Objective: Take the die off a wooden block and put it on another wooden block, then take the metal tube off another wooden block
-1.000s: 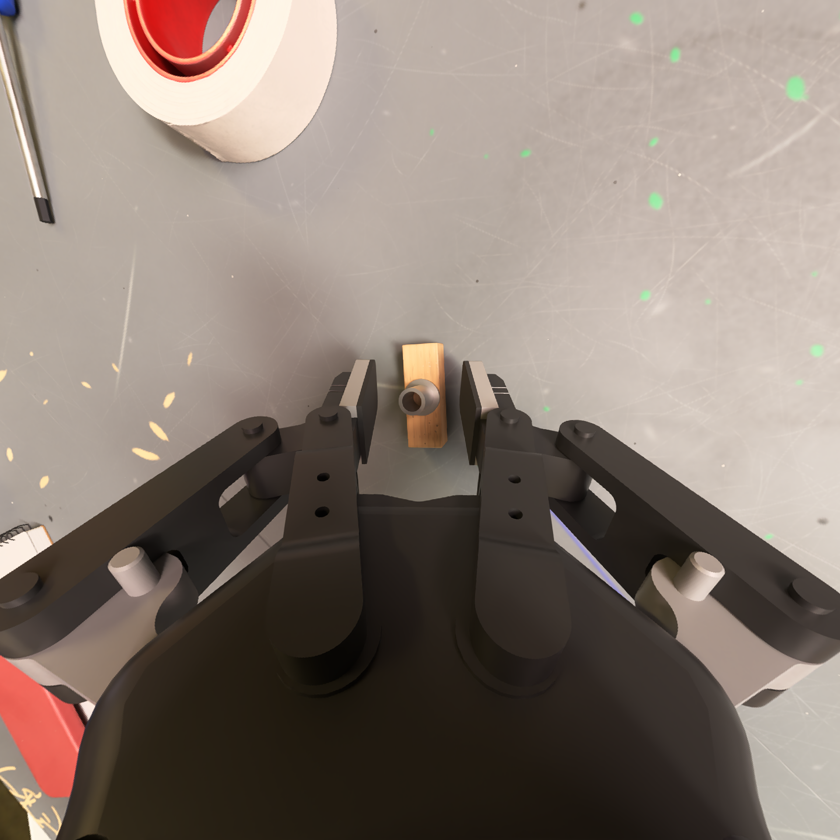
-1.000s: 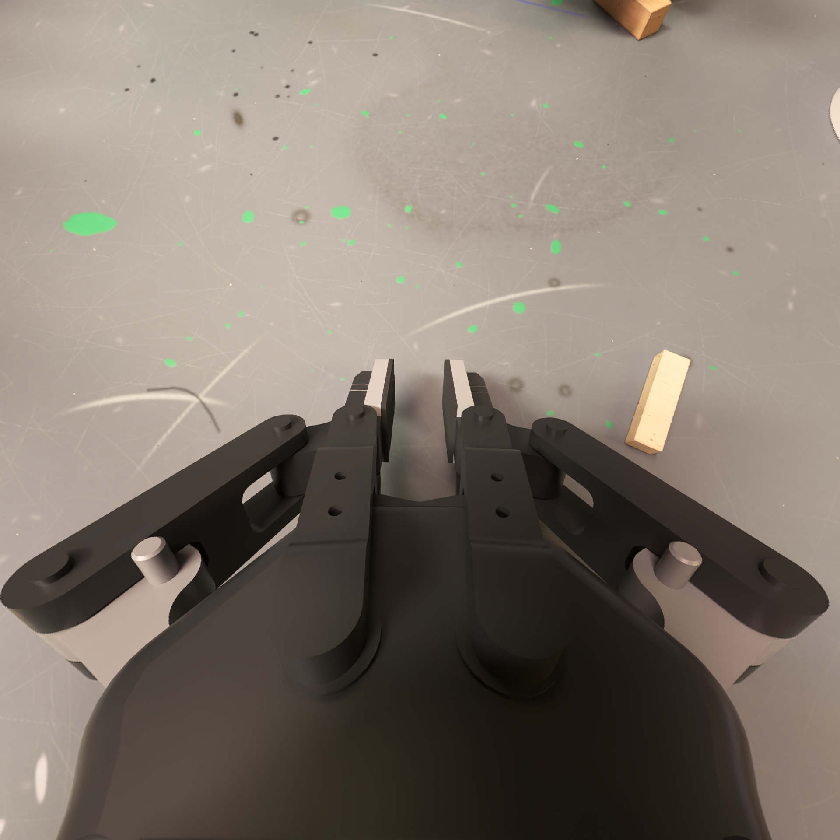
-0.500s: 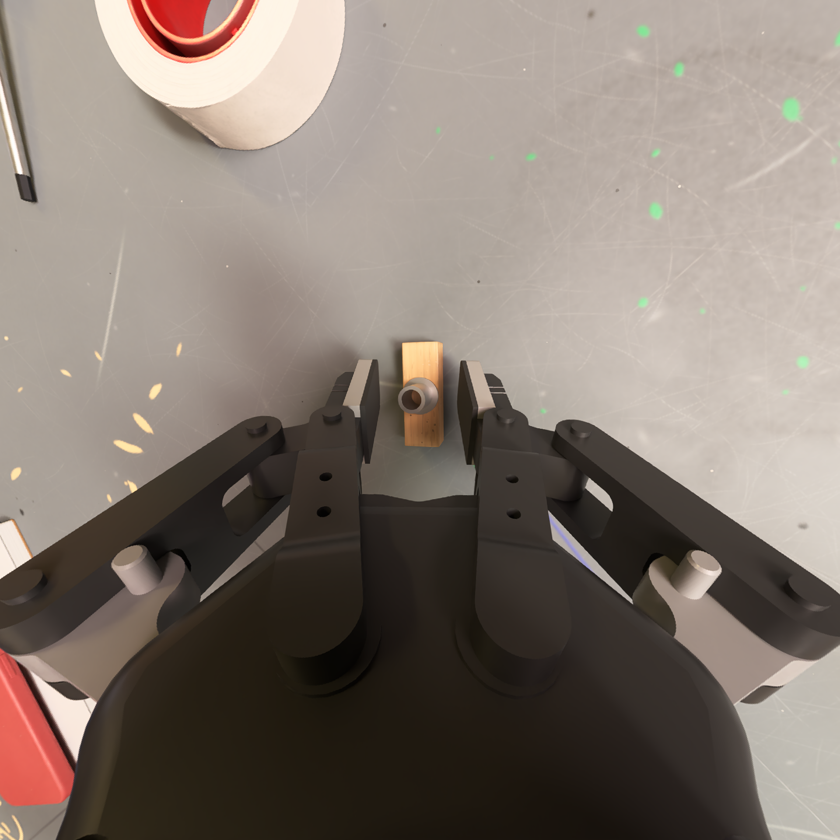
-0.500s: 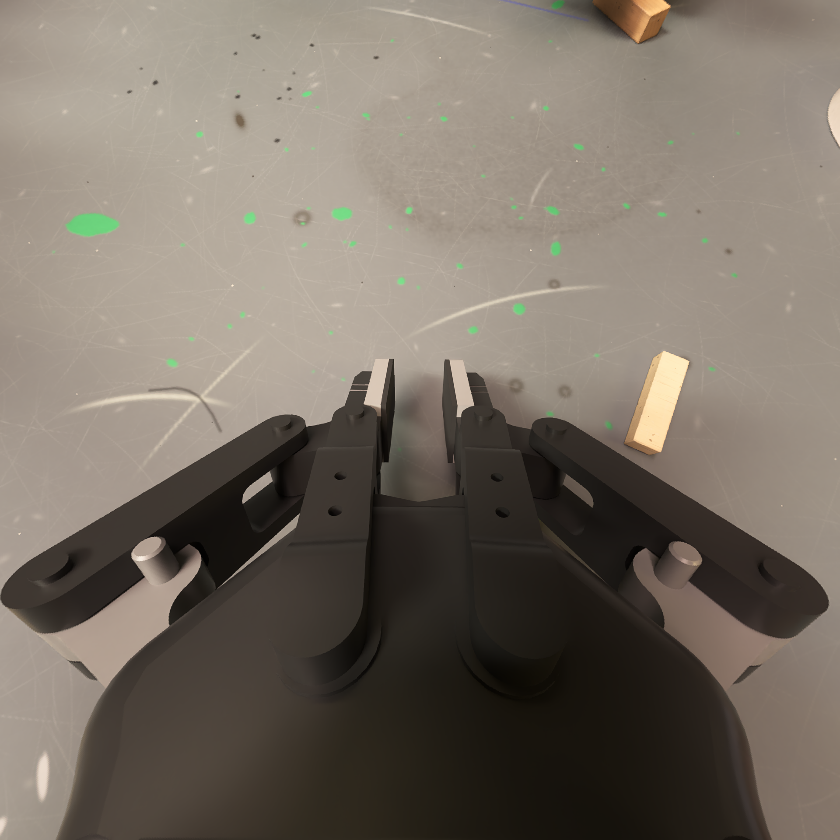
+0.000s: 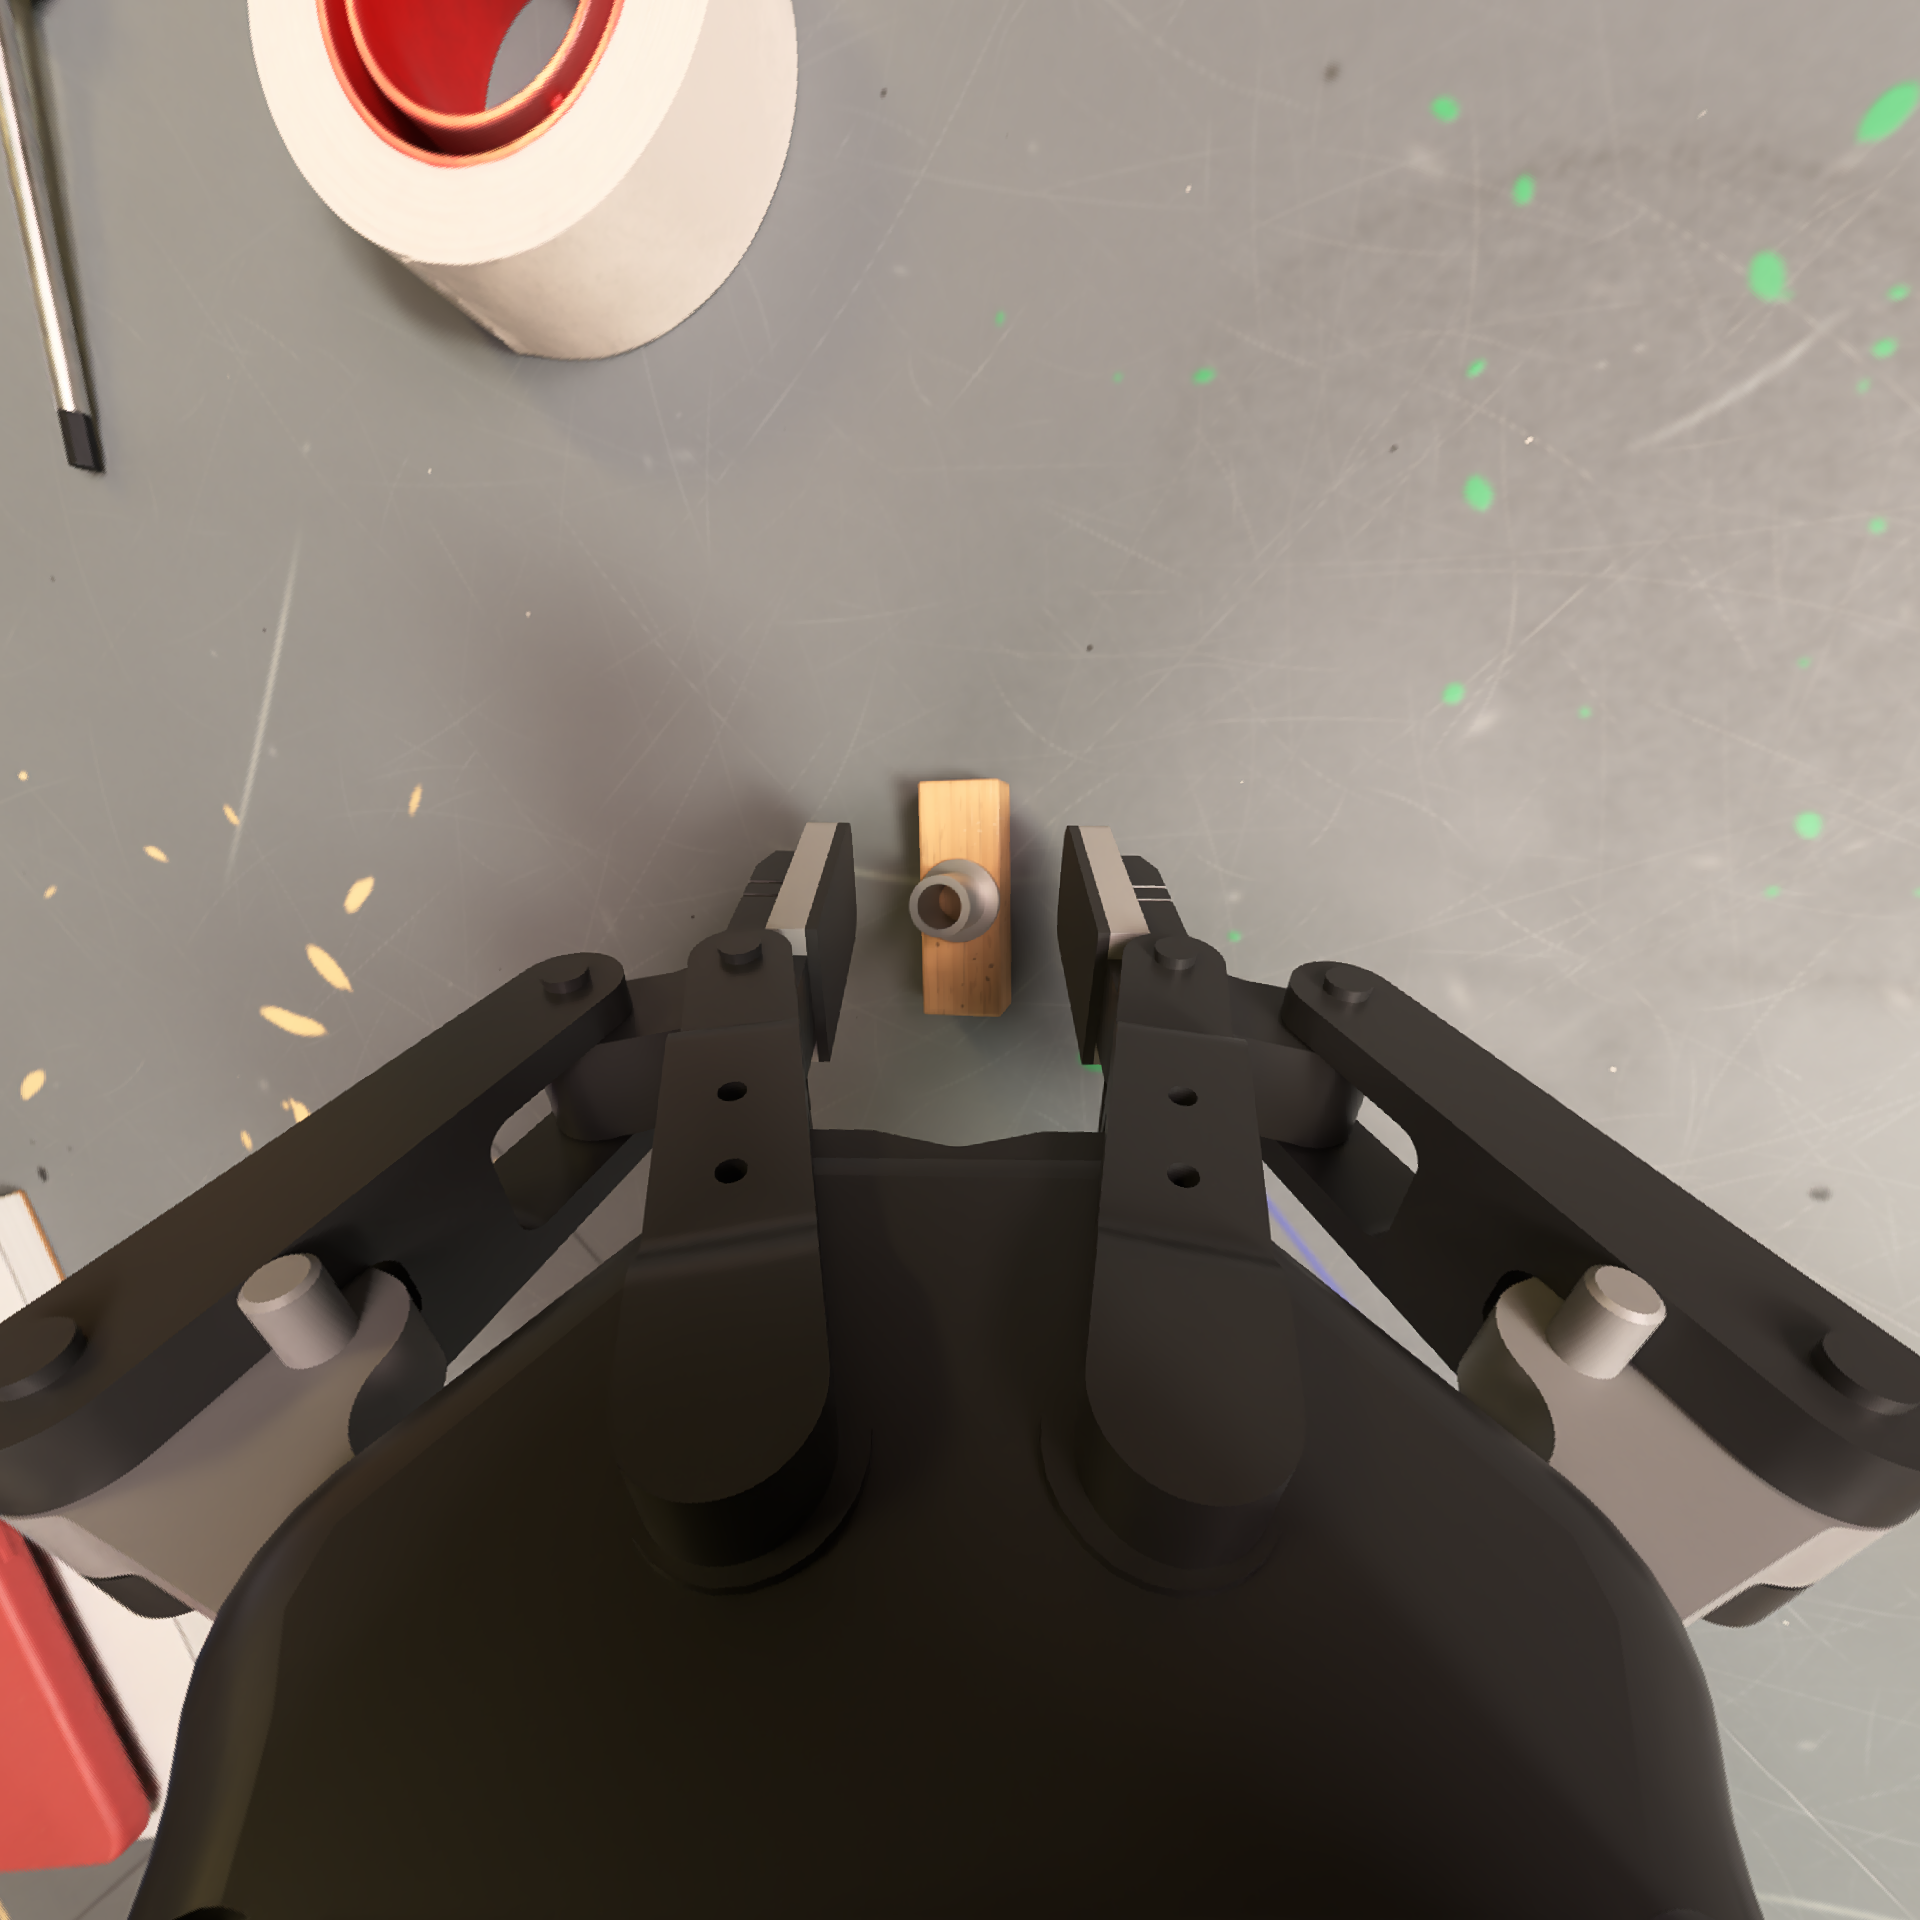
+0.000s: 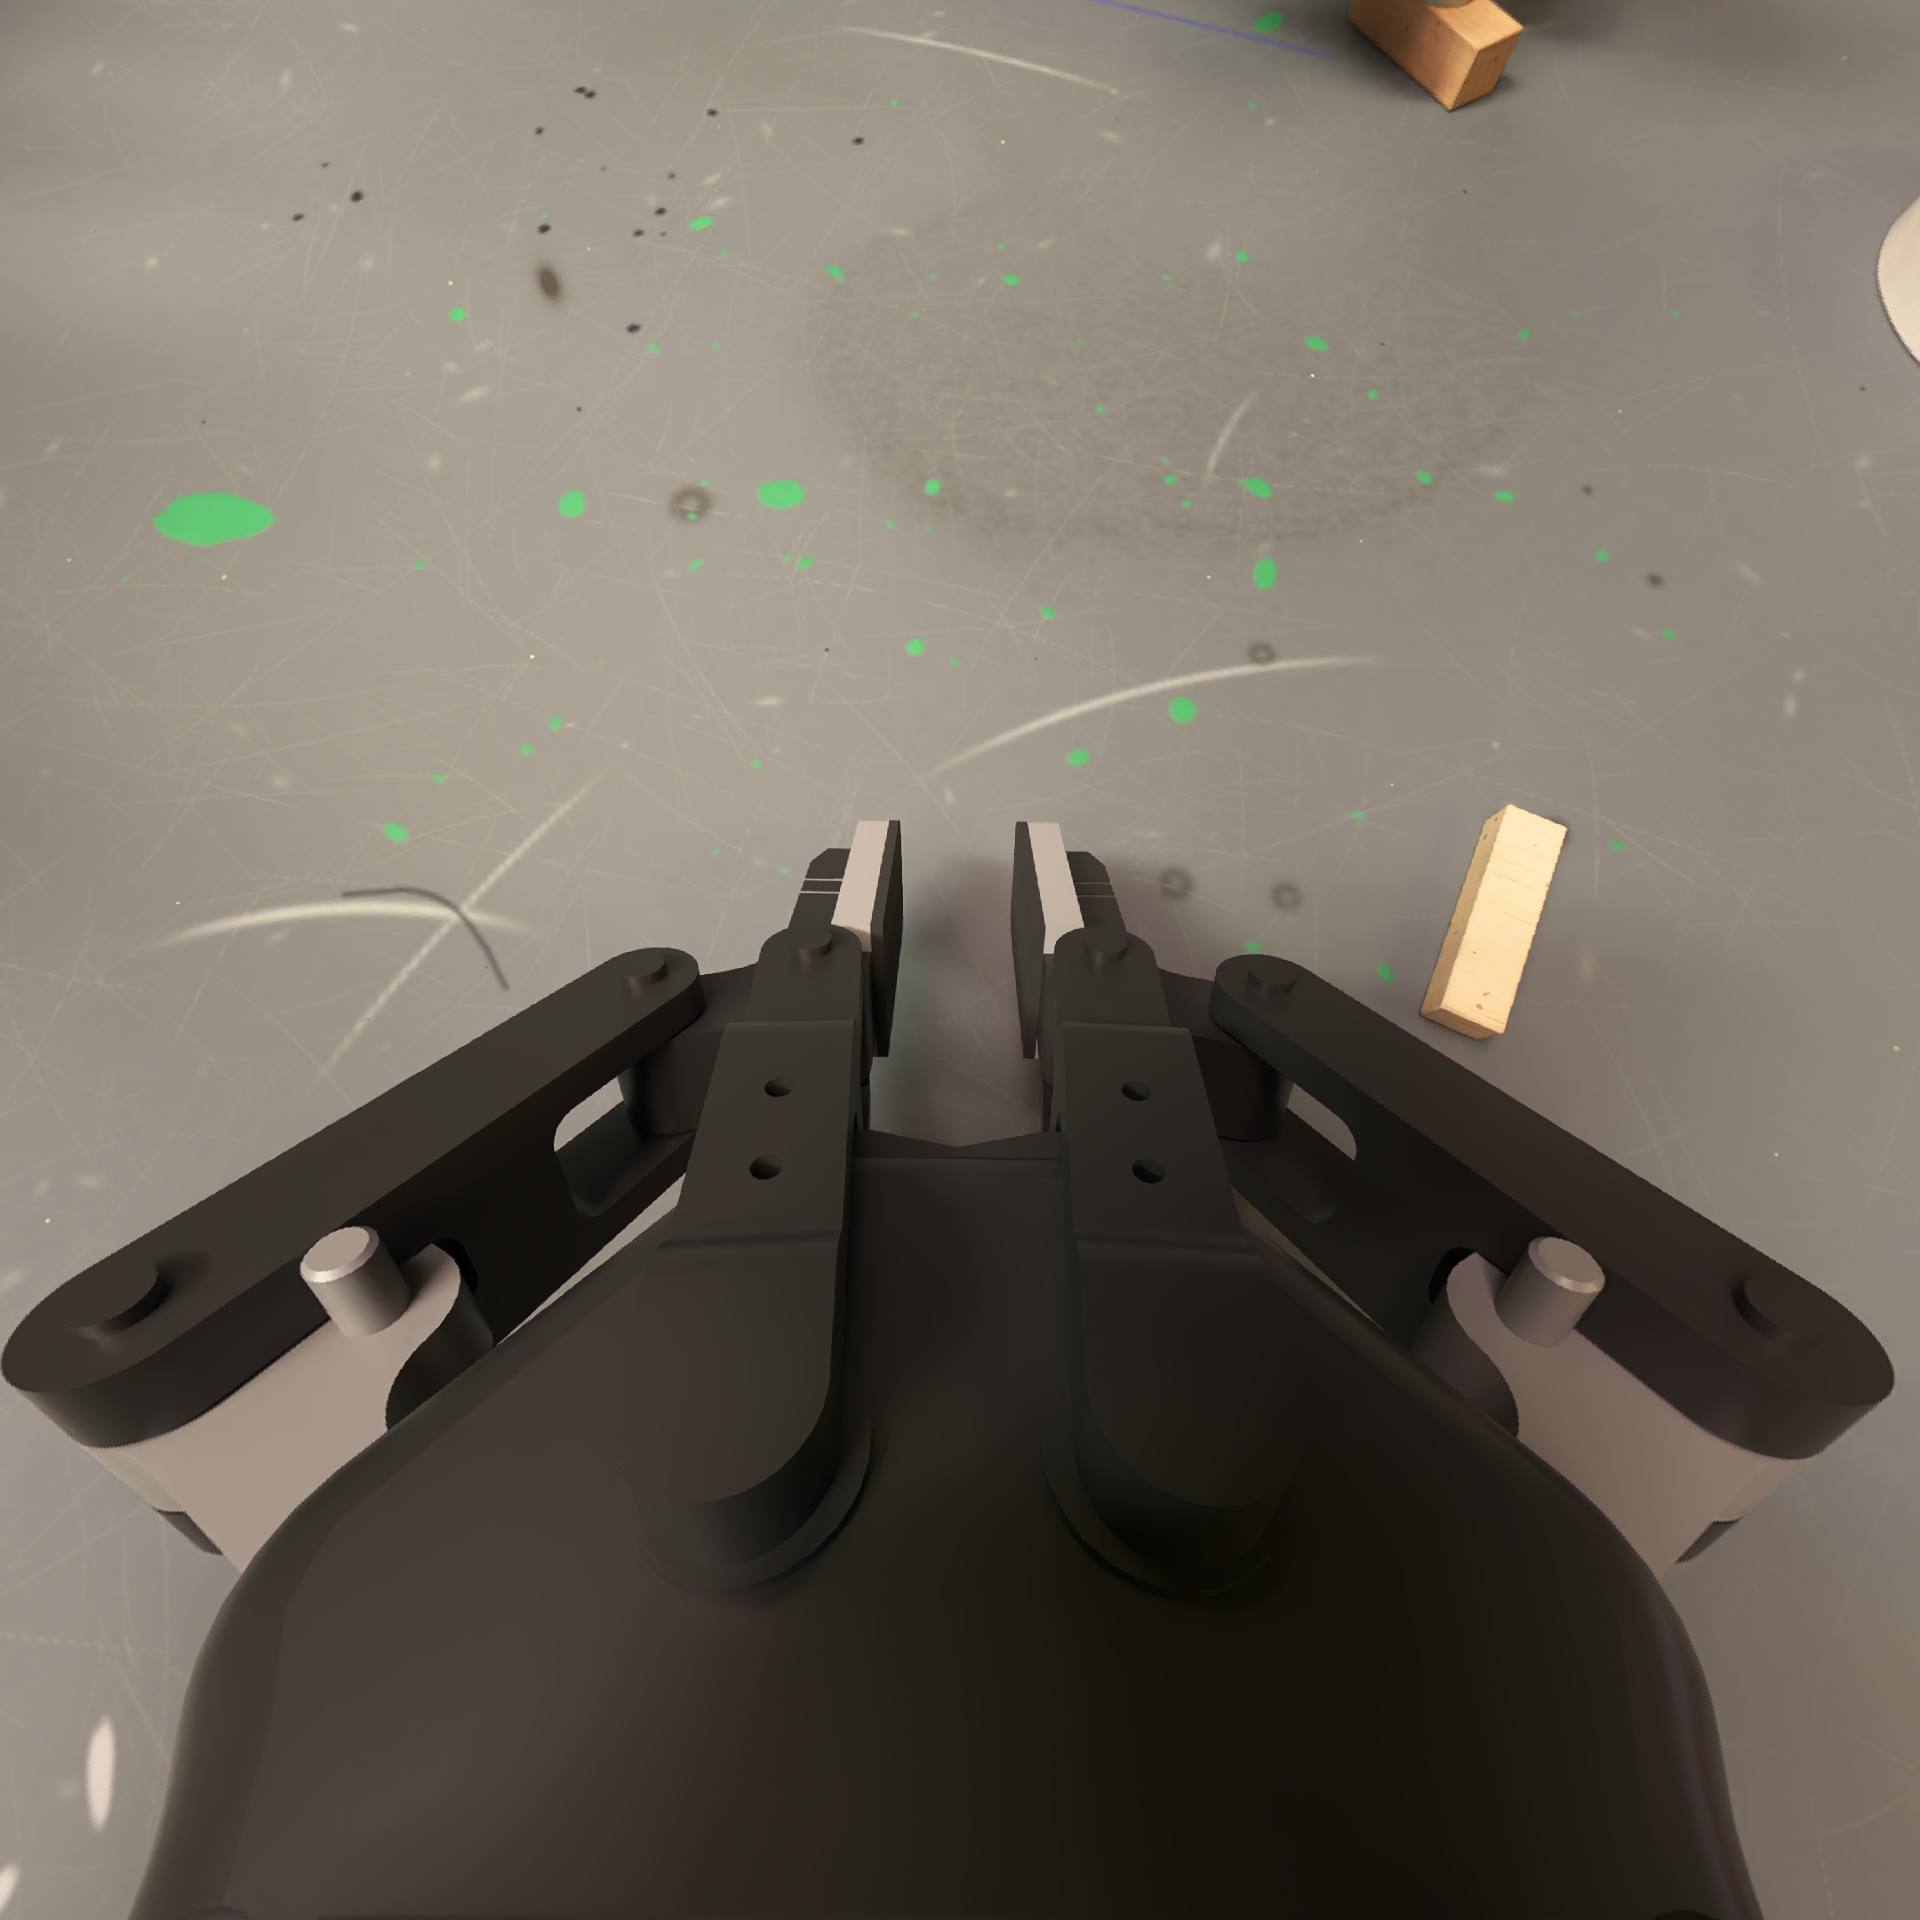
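In the left wrist view a short grey metal tube (image 5: 951, 904) stands upright on a small brown wooden block (image 5: 966, 977) on the grey table. My left gripper (image 5: 961, 883) is open above them, one finger on each side of the tube and clear of it. In the right wrist view my right gripper (image 6: 958, 868) is empty, with its fingers a narrow gap apart over bare table. A pale wooden block (image 6: 1496, 920) with nothing on it lies to its right. A brown block (image 6: 1439, 52) is cut off at the top edge. No die is in view.
A roll of white tape with a red core (image 5: 520, 156) lies at the far left of the left wrist view, with a screwdriver beside it. A red object (image 5: 52, 1714) and a notebook corner (image 5: 21, 1236) sit at the left edge. A white rim (image 6: 1907, 291) shows at the right edge.
The left wrist view has shifted slightly over the table, with the tube still centred between the open fingers. The right gripper has not moved.
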Robot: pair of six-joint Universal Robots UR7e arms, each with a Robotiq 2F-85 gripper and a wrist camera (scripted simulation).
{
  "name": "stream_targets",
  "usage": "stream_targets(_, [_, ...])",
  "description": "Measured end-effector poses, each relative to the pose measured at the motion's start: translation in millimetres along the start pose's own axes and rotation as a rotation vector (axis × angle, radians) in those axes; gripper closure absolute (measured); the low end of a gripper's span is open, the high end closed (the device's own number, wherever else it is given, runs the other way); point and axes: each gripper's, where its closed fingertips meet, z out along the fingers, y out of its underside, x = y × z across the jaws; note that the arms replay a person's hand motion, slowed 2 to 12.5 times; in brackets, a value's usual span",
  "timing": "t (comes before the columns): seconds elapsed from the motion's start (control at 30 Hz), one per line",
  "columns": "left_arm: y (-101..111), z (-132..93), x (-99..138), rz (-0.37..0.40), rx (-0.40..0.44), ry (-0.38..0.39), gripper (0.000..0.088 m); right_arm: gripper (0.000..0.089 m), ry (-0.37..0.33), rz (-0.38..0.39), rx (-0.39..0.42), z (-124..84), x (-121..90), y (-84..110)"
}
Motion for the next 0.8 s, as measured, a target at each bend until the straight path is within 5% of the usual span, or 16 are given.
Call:
stream_targets(0.43, [5.9, 4.3, -5.3, -0.022, -0.051, -0.023, 0.0631, 0.0700, -0.001, -0.001, -0.003, 0.4, -0.2, 0.4])
stream_targets(0.63, [5.5, 5.9, -4.5, -0.026, -0.050, -0.017, 0.0752, 0.0701, 0.003, -0.002, 0.000, -0.4, 0.3, -0.4])
stream_targets(0.8, [3.7, 6.6, -4.4, -0.028, -0.040, -0.020, 0.0755, 0.0701, 0.004, -0.002, 0.000, -0.8, 0.6, -0.3])
